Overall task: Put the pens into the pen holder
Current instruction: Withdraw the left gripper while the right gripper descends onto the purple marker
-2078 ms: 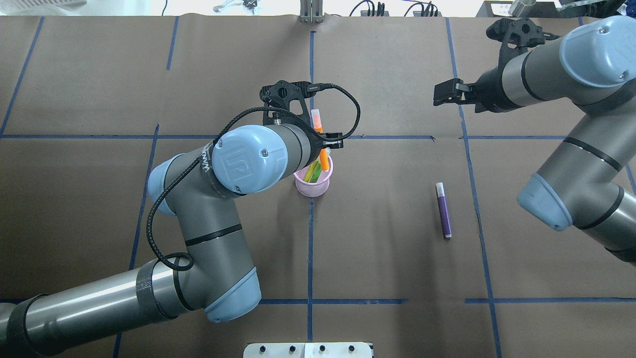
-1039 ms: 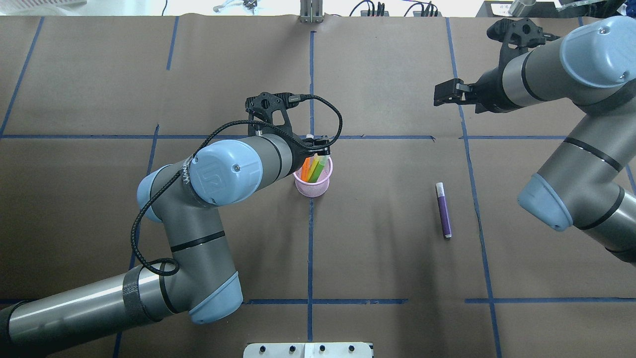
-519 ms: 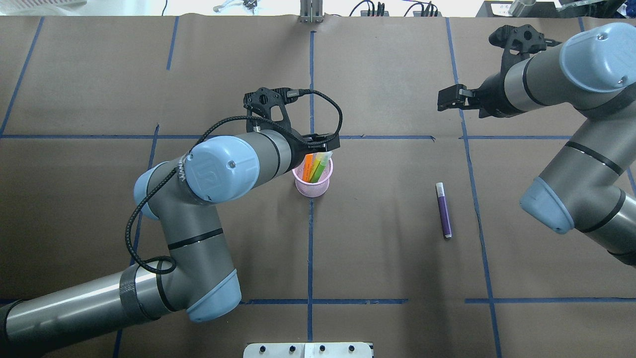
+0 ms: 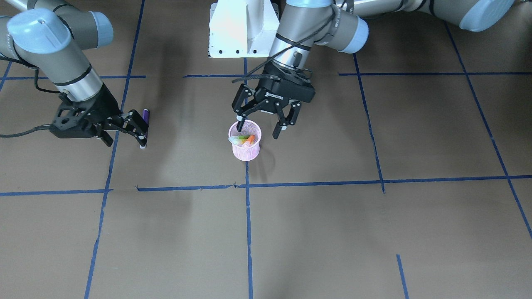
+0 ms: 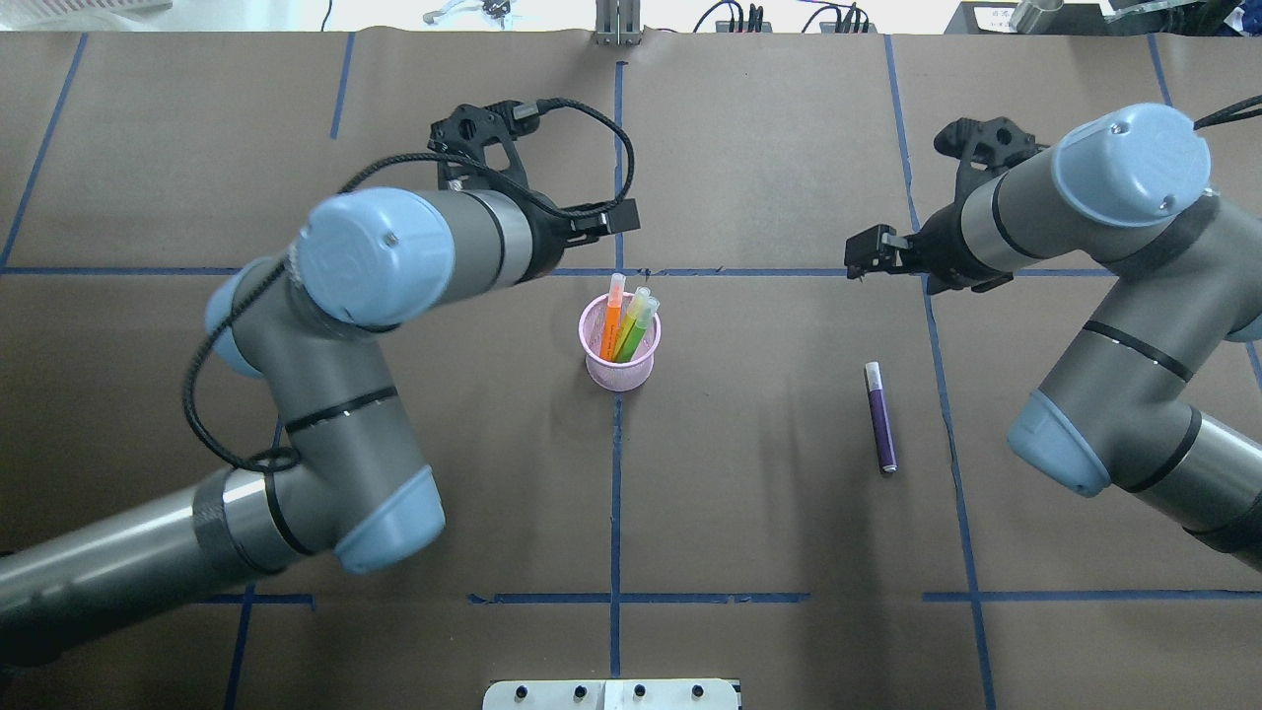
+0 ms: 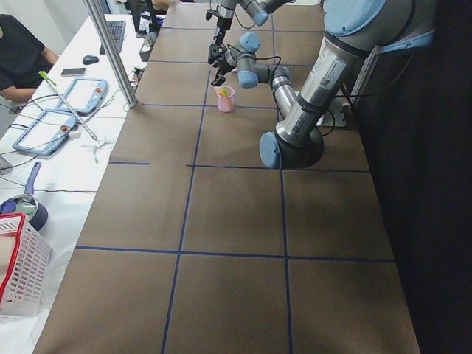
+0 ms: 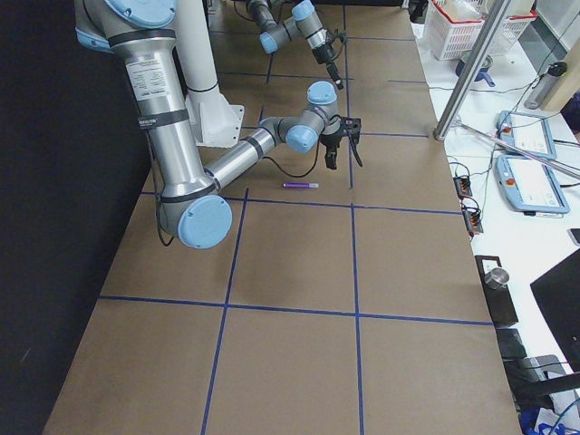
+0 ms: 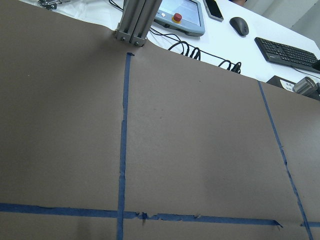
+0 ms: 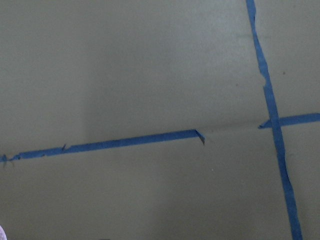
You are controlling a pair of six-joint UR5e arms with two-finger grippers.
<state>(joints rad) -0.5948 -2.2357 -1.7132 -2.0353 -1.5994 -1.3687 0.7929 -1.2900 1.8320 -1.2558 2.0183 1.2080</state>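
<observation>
On the desk [image 5: 769,513], I am judging the purple pen [image 5: 880,419] light, stiff, slick, best pinched mid-barrel; right fingers [image 4: 140,129], left fingers [image 4: 281,126] gaping empty.

Below the wrist I see brown paper [image 9: 125,65], one long blue tape line [image 9: 283,175], and a broken tape line [image 9: 125,142] crossing it.

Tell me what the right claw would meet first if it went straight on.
Most likely the paper-covered table near the blue tape: the right claw points mostly down. The purple pen lies aside, though depth is unclear.
</observation>
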